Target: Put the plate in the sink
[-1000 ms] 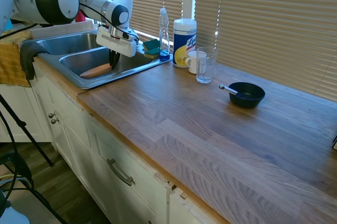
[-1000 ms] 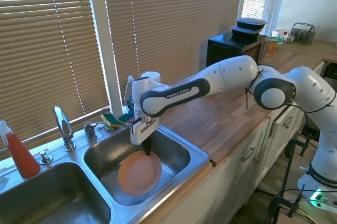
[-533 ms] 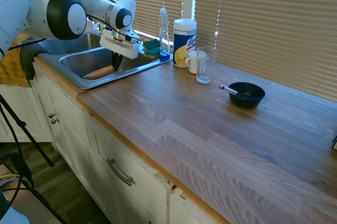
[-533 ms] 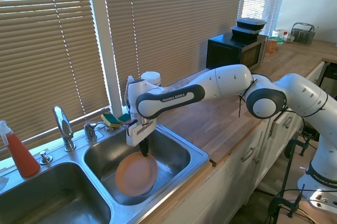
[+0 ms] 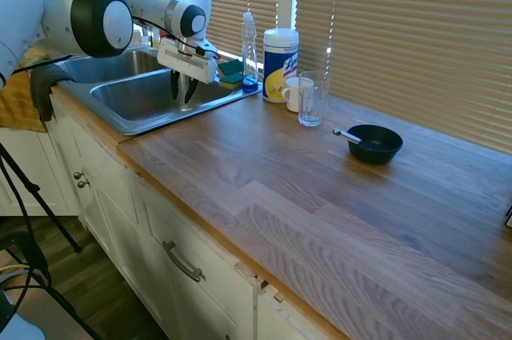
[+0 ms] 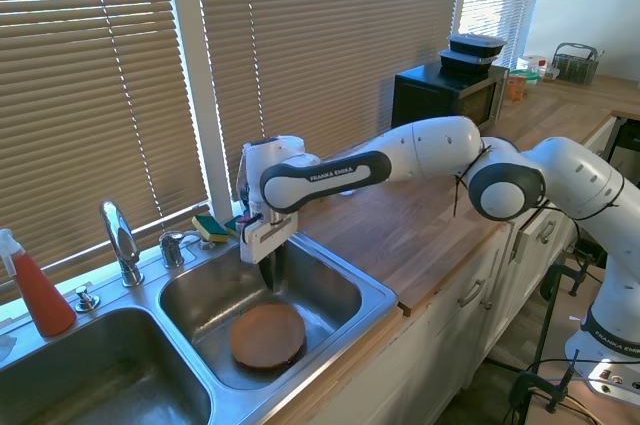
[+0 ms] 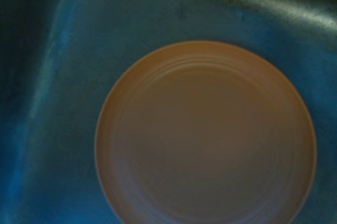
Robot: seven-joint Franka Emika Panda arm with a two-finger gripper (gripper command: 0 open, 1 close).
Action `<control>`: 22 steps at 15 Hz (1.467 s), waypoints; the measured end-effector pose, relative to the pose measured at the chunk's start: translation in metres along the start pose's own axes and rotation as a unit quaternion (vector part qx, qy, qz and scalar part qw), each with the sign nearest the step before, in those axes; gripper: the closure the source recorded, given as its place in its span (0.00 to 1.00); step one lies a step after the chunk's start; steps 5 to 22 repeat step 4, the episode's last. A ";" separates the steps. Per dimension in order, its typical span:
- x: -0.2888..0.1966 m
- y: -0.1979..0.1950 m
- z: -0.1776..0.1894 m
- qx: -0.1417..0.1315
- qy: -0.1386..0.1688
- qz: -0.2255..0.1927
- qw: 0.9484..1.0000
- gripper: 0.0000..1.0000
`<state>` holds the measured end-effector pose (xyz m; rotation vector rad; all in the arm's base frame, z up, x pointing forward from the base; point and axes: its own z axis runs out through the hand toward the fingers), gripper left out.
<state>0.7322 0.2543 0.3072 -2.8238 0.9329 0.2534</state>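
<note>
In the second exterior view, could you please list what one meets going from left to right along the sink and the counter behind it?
Red spray bottle → chrome faucet → sponges → plate in the sink, below the gripper → black microwave.

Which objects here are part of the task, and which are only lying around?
Part of the job:
- plate, lying flat in the basin
- sink
- gripper, open above the plate

Just lying about:
- black bowl with spoon
- glass
- wipes canister
- sponges
- red spray bottle
</note>
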 end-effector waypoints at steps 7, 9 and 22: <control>-0.005 0.019 -0.039 0.011 0.030 0.001 0.999 0.00; -0.005 0.019 -0.039 0.011 0.030 0.001 0.999 0.00; -0.005 0.019 -0.039 0.011 0.030 0.001 0.999 0.00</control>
